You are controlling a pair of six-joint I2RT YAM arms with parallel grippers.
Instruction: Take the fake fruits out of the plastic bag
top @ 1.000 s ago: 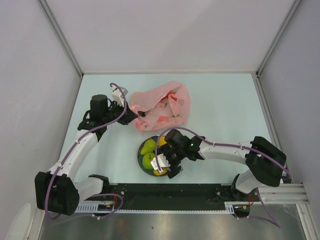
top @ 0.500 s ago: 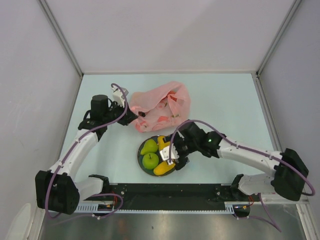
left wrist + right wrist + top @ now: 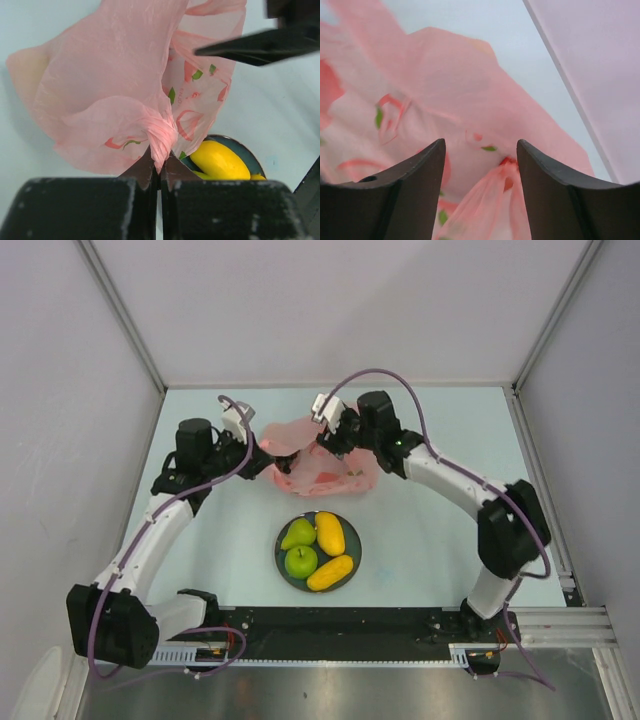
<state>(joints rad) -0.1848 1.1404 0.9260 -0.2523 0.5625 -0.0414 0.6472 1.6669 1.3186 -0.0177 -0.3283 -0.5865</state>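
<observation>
Pink plastic bag (image 3: 300, 475) lay toward 12 o'clock on the worktop (image 3: 450, 440), left hand (image 3: 160, 161) pinched a bunched fold at its 9 o'clock side, right hand (image 3: 480, 150) spread over its 12 o'clock edge, fake fruits (image 3: 300, 561) sat on a plate (image 3: 357, 545) at its 6 o'clock

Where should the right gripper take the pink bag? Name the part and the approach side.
Probably the twisted strip between the fingers of the open right gripper: bunched film gives thin fingers something to pinch. Come from above, opposite the left gripper, which is shut on the other edge of the plastic bag, so the mouth can spread.
</observation>
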